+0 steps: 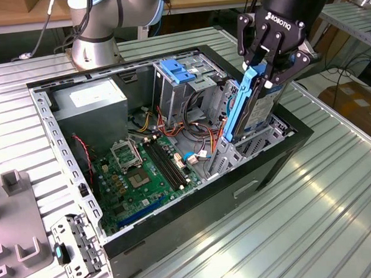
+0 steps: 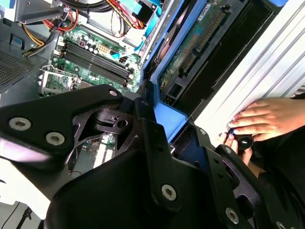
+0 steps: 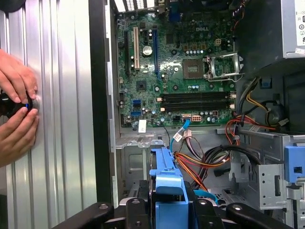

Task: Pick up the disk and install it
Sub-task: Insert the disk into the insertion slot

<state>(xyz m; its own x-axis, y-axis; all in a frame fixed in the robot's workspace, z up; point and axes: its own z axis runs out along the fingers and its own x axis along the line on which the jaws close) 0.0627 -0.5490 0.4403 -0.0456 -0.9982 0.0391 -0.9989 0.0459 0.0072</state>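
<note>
Disk (image 1: 241, 105) stands on edge, clenched in the jaws by its blue rails. Its lower end reaches into the drive cage at the corner of the case toward the exterior view's right. A ribbed metal table (image 1: 338, 193) carries the open black computer case (image 1: 238, 189). On the case floor lies the green motherboard (image 1: 144, 172), with the grey power supply (image 1: 93, 106) beside it. In the first wrist view a person's hands (image 3: 14, 78) rest on the table just outside the case wall.
</note>
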